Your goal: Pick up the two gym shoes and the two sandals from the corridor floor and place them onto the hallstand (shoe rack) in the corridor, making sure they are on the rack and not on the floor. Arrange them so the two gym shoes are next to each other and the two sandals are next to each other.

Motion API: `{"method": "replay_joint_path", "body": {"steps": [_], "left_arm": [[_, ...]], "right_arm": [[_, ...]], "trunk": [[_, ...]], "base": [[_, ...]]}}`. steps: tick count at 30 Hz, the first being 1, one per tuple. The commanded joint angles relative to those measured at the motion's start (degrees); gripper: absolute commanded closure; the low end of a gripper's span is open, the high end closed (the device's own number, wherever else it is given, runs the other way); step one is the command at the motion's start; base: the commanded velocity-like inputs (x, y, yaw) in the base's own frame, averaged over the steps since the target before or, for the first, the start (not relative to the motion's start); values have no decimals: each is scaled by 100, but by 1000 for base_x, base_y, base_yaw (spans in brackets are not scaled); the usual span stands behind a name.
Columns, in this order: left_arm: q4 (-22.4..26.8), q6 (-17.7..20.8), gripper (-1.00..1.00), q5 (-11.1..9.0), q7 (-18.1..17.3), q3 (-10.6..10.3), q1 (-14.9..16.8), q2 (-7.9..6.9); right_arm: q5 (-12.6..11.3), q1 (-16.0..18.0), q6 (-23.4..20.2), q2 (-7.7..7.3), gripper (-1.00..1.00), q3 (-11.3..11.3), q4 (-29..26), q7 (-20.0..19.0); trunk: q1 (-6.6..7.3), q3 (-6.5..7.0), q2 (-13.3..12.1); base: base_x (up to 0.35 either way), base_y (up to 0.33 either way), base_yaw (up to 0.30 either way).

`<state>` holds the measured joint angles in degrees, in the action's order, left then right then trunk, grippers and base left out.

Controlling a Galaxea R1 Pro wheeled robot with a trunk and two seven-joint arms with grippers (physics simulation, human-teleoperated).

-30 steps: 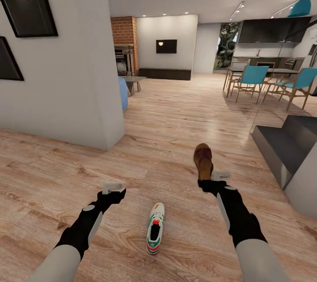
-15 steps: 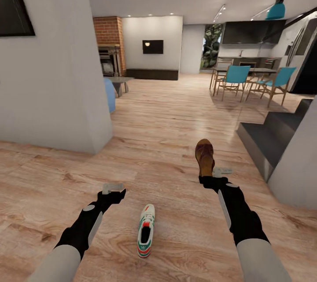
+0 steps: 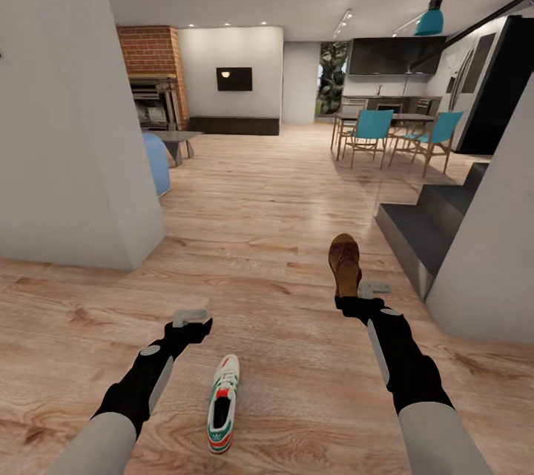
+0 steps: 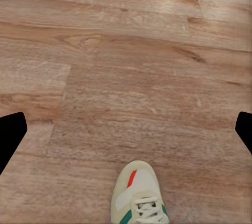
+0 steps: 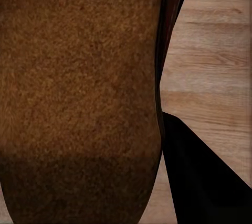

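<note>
Rightward went the view since the earlier frame; arms kept their pose.
Near, one sneaker [image 3: 222, 402] lay on the floor [image 3: 267, 238] beneath the wide-open left gripper [image 3: 190, 319]. Farther, the right gripper [image 3: 354, 299] seemingly clamped the sandal [image 3: 344, 261]; carrying it level would suit.

Teal dining chairs [image 3: 369, 128] ring a table at upper right; a brick fireplace [image 3: 152, 78] stands upper left.

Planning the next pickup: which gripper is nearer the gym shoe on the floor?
Left. The left gripper hangs just beside the gym shoe, toward the robot's left. The right gripper is farther off on its other side, shut on a sandal.
</note>
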<state>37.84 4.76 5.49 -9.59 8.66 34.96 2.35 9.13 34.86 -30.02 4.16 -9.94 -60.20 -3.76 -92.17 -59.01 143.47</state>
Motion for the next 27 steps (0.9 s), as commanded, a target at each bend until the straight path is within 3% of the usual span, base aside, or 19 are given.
{"method": "replay_joint_path", "body": {"steps": [1,5,27], "left_arm": [[13,32,-100,57,-55,48,2,10],[4,28,-100,51,-58,53,2,11],[-528,-10,-100,48,-43,57,2,90]], "right_arm": [[45,3,-30,6,100,-17,-9,-28],[45,3,-30,6,100,-17,-9,-29],[45,3,-30,7,100,-17,-9,-31]], "trunk": [[1,-6,2],[1,-11,2],[-56,-676,32]], "base": [[8,-5,-15],[3,-2,0],[0,0,109]]}}
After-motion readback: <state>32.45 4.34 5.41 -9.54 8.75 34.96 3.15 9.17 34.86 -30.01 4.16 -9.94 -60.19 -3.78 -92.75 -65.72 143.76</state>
